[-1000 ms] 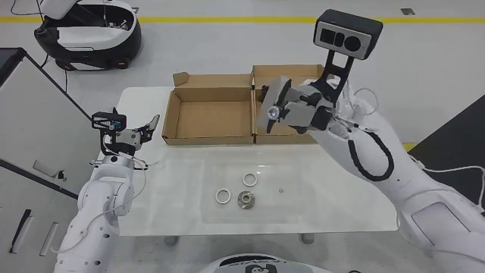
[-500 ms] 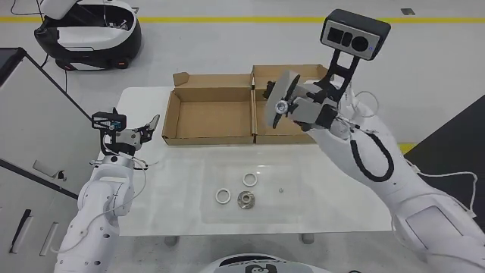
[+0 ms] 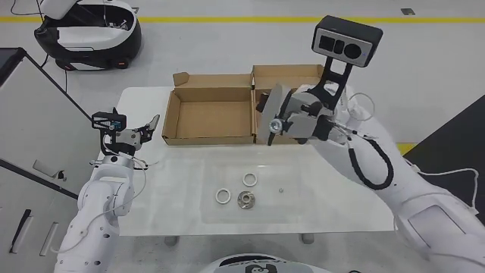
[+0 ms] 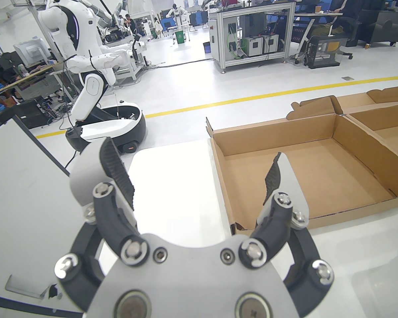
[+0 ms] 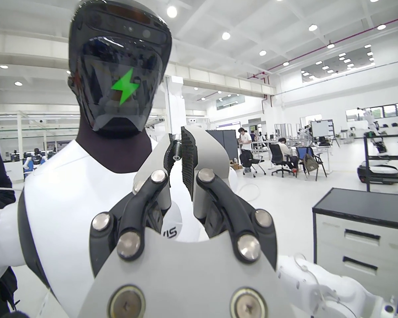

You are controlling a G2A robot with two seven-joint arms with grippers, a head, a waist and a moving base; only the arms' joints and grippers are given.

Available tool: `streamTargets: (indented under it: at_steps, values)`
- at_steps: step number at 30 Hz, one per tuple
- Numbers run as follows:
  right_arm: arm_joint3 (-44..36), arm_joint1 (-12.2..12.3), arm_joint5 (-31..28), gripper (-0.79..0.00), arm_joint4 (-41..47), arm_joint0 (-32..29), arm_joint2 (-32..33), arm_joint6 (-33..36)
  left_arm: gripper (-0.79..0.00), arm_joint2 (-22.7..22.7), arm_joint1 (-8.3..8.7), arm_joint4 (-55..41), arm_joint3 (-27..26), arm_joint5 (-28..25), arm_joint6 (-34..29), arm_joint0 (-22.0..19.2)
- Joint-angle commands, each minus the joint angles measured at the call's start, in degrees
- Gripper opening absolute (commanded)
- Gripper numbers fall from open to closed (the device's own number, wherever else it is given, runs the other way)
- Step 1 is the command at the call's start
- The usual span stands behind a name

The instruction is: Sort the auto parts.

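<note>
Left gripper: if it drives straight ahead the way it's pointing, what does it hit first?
Probably the near side wall of the left cardboard box. The open left gripper sits over the white table, aimed at that wall. Depth is unclear, so it might skim over the rim.

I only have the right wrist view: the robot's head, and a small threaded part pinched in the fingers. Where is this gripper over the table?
Observer: The right gripper hangs above the left side of the right cardboard box.
Operator: What's left to sort?
Observer: Two white rings, a metal flanged part and a tiny piece, in front of the boxes.
Operator: And the other arm?
Observer: The left gripper is open, beside the left box.
</note>
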Motion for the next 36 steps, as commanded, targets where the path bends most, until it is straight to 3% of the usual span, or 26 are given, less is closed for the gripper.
streamTargets:
  at_steps: [1, 36]
  values:
    - [-0.65, -0.34, 0.0, -0.785, 1.22, -0.58, 0.59, 0.01, 0.0, 0.0, 0.0, 0.0, 0.0, 0.0, 0.0, 0.0]
    - [-1.43, -0.72, 1.72, -0.785, 0.37, -1.74, 1.89, -1.08, 0.0, 0.0, 0.0, 0.0, 0.0, 0.0, 0.0, 0.0]
